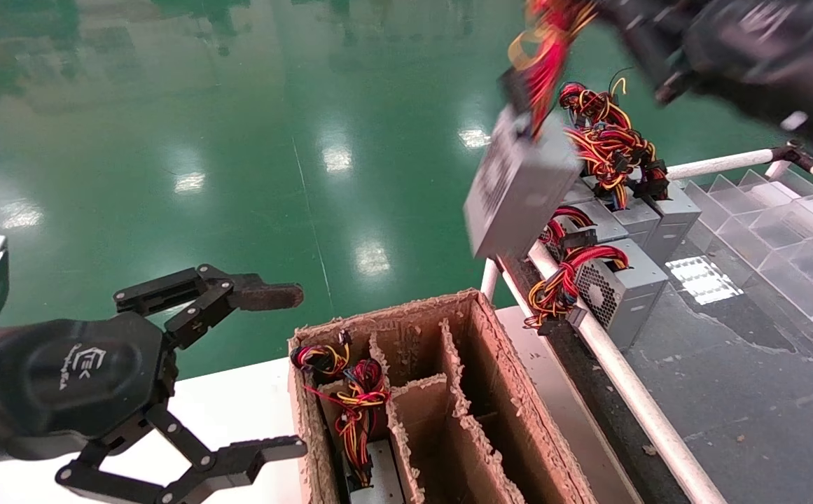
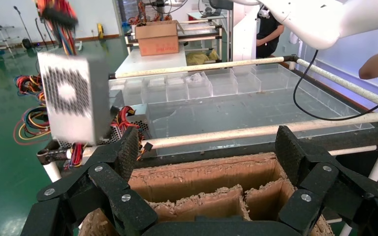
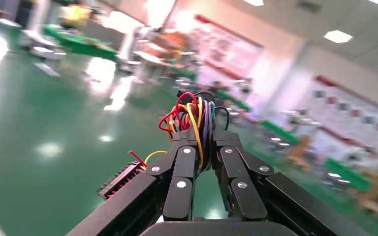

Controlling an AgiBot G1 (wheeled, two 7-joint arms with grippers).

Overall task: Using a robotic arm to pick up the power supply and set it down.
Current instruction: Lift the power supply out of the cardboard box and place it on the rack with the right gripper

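My right gripper (image 3: 199, 142) is raised high at the upper right of the head view, fingers (image 3: 184, 169) pinched together on the wire bundle (image 3: 194, 115) of the power supply (image 1: 518, 185). The grey box hangs below by those red and yellow wires, tilted, in mid-air above the green floor (image 1: 203, 140), clear of everything beneath it. Its perforated vent face shows in the left wrist view.

Just beside it, further right, more power supplies (image 1: 623, 280) stand packed together against a white rail (image 1: 616, 371), wires sprouting from their tops. Clear plastic dividers (image 1: 784, 231) lie beyond them.

Below sits a cardboard box (image 1: 490, 392) with ragged partitions; its leftmost cells hold units with coloured wires (image 1: 353, 392), the other cells look unfilled.

My left gripper (image 1: 266, 371) hovers well above the table at the left, just beside the cardboard box over the white tabletop (image 1: 231, 406), fingers (image 1: 262, 297) spread wide, holding nothing.
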